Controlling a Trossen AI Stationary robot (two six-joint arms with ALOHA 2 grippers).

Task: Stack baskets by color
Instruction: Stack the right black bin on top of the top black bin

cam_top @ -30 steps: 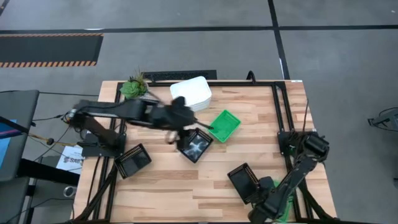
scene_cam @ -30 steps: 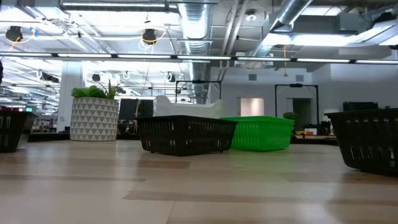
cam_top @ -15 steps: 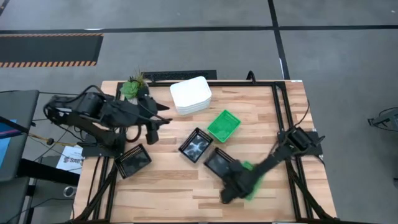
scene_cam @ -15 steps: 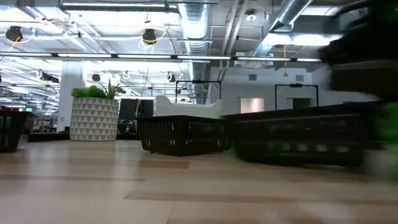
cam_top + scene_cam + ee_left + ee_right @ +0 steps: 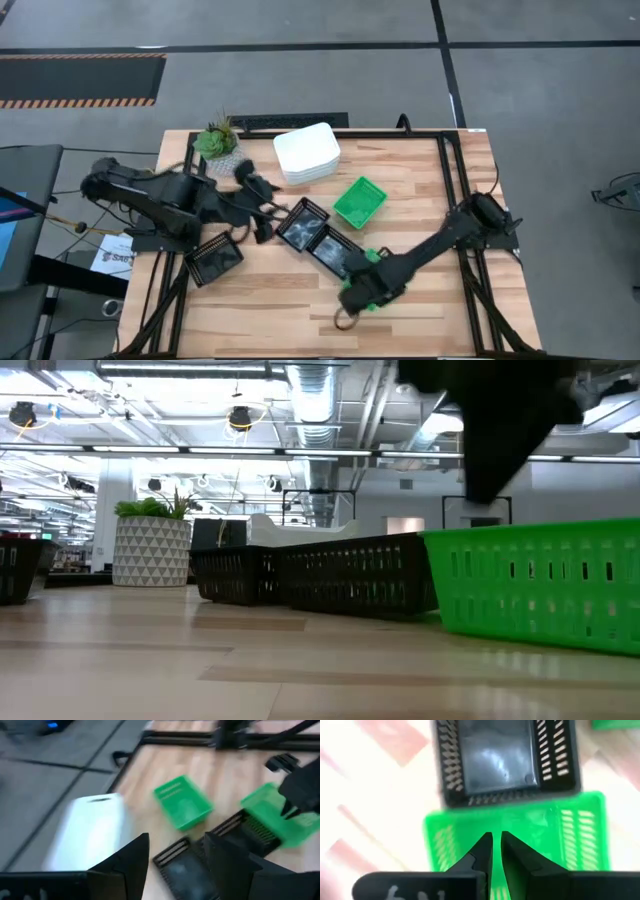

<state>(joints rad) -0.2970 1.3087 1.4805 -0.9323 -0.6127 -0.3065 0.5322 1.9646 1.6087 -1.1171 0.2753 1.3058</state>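
My right gripper [image 5: 496, 840] is shut, its fingers above a green basket [image 5: 385, 272] near the table's middle front. That basket butts against a black basket [image 5: 335, 255], which touches a second black basket [image 5: 303, 222]. My left gripper [image 5: 265, 215] hovers open just left of the second one, with nothing between its fingers [image 5: 125, 865]. Another green basket [image 5: 358, 200] stands alone farther back. A stack of white baskets [image 5: 307, 152] rests at the far edge. A third black basket [image 5: 212, 260] sits at the near left. My right gripper points steeply down over the green basket, slanting from the table's right. Its shut fingertips [image 5: 487, 842] hover above the basket, close to the wall [image 5: 515, 812] that faces the black basket. The basket rests on the table [image 5: 530, 590].
A small potted plant [image 5: 215, 140] stands at the far left corner, beside the left arm. A black frame [image 5: 450, 180] runs along the table's sides. Bare wood lies along the near edge and at the right, near the right arm's base [image 5: 485, 215].
My right gripper has swept from the near right corner toward the table's middle, turning as it went. The green basket slid along with it, shoving the black basket up against the second black one. My left gripper drew back toward the left, then came toward the black baskets again.
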